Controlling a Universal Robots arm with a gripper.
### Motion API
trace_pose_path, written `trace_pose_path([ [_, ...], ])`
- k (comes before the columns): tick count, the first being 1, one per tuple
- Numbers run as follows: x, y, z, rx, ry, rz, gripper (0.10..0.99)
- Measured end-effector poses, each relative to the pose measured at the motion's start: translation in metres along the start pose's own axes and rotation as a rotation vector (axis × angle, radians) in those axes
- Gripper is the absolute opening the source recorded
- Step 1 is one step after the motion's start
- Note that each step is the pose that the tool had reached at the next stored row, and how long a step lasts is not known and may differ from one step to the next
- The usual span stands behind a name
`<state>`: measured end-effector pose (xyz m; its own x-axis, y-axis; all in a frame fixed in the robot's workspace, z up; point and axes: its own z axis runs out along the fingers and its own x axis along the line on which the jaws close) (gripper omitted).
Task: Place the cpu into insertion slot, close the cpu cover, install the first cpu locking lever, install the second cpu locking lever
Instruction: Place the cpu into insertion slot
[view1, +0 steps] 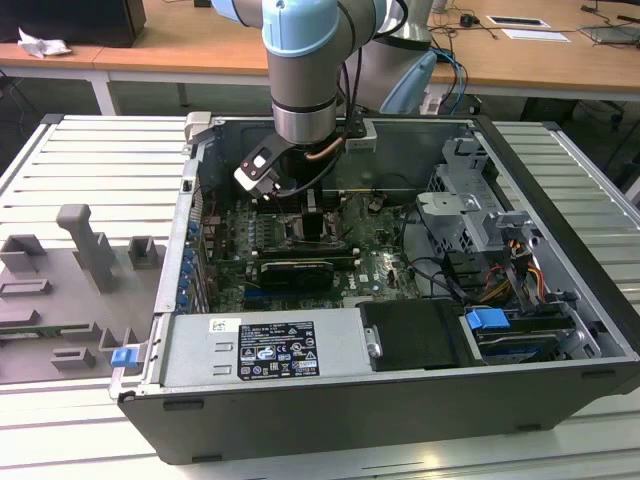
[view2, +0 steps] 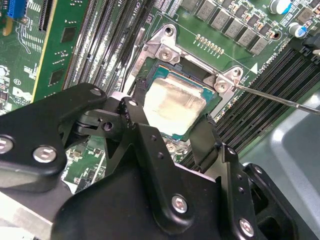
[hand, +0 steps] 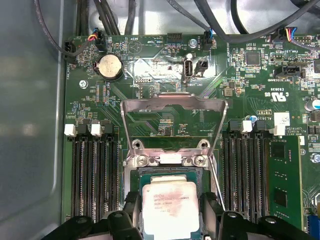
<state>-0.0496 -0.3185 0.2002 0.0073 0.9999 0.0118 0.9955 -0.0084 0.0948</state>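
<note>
The cpu (hand: 170, 206), a pale silver square chip, lies in the insertion slot (view2: 161, 52) on the green motherboard in both wrist views. My gripper (hand: 171, 212) hangs straight over it. Its two black fingers (view2: 204, 134) flank the chip at opposite edges but the gripper is open, not shut on the cpu (view2: 174, 106). The cpu cover (hand: 175, 106), a thin silver frame, stands tilted up and open behind the slot. A thin wire locking lever (view2: 280, 98) sticks out beside the slot, unlatched. In the exterior view the gripper (view1: 300, 215) reaches down into the open computer case.
Long black memory slots (hand: 92, 175) run on both sides of the socket. Cables (hand: 115, 20) hang over the board's far edge. The case (view1: 560, 400) holds a power supply (view1: 270, 345) and a drive cage (view1: 470, 200). A grey fixture (view1: 90, 250) sits at the exterior view's left.
</note>
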Motion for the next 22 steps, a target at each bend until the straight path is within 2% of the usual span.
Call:
trace_pose_path([
  [3, 0.0000, 0.0000, -0.0001, 0.000, -0.0002, 0.000, 0.600],
  [4, 0.0000, 0.0001, -0.0001, 0.000, -0.0002, 0.000, 0.533],
  [5, 0.0000, 0.0002, 0.0000, 0.000, -0.0001, 0.000, 0.529],
  [8, 0.0002, 0.0005, -0.0007, 0.000, -0.0004, 0.006, 0.529],
  [14, 0.0003, 0.0008, -0.0007, 0.000, -0.0054, 0.058, 0.529],
  [20, 0.0003, 0.0011, -0.0006, 0.000, -0.0061, 0.062, 0.529],
  [21, 0.0003, 0.0011, -0.0005, 0.000, -0.0059, 0.062, 0.541],
  [22, 0.0006, 0.0012, -0.0004, -0.001, -0.0058, 0.062, 0.604],
])
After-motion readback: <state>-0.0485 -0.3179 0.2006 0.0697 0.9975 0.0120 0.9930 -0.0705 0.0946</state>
